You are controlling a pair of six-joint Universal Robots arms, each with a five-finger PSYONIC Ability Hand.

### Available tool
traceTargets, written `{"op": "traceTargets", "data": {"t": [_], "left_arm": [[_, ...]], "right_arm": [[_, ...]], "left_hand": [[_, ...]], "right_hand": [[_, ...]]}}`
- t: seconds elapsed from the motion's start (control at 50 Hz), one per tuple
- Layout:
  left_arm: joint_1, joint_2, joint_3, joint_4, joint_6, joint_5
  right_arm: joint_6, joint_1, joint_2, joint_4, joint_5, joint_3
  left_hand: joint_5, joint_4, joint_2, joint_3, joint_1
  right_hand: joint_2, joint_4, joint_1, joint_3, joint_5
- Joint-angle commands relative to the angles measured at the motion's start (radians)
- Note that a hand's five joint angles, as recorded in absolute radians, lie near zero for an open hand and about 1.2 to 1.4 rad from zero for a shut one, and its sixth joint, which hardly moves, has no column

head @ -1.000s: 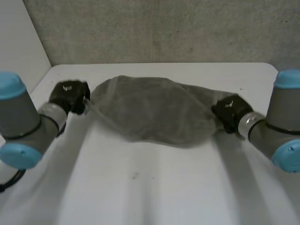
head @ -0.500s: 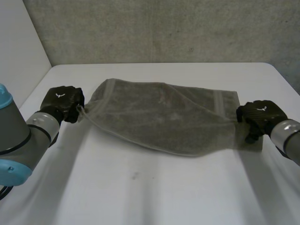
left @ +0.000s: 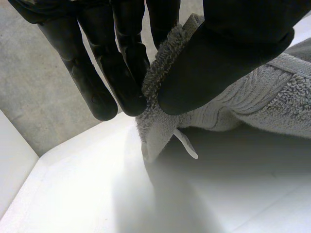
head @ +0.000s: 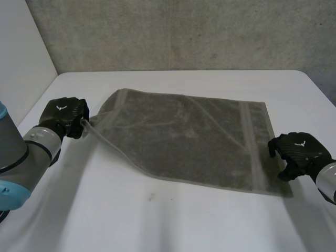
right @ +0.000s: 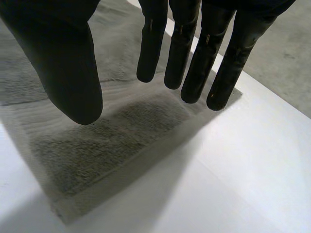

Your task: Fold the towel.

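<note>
A grey towel (head: 184, 136) lies spread across the white table (head: 173, 220), its right part flat and its left end lifted. My left hand (head: 65, 116) pinches the towel's left corner (left: 160, 104) between thumb and fingers, holding it just above the table, with a small white tag hanging below. At the towel's near right corner (right: 112, 145) my right hand (head: 298, 153) hovers with fingers (right: 192, 53) straight and spread apart from the thumb, nothing between them. That corner lies flat on the table under the palm.
A grey wall (head: 184, 31) runs behind the table's far edge. A white panel (head: 21, 58) stands at the far left. Bare table surface stretches in front of the towel.
The towel has dropped from hanging stretched between both hands to lying mostly flat. My right hand has let go of its corner and moved right and nearer. The left hand shifted slightly left.
</note>
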Motion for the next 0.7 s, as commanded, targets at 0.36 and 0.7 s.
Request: {"op": "traceTargets", "data": {"t": [0.36, 0.7], "left_arm": [[0.004, -0.001, -0.014, 0.001, 0.000, 0.002], [0.005, -0.003, -0.014, -0.001, 0.000, 0.002]], "right_arm": [[-0.104, -0.026, 0.082, -0.034, -0.091, 0.065], [-0.116, -0.023, 0.115, -0.102, -0.081, 0.074]], "left_hand": [[0.186, 0.179, 0.182, 0.179, 0.204], [0.186, 0.179, 0.182, 0.179, 0.204]], "right_hand": [[0.016, 0.015, 0.119, 0.014, 0.033], [0.045, 0.044, 0.149, 0.043, 0.063]]}}
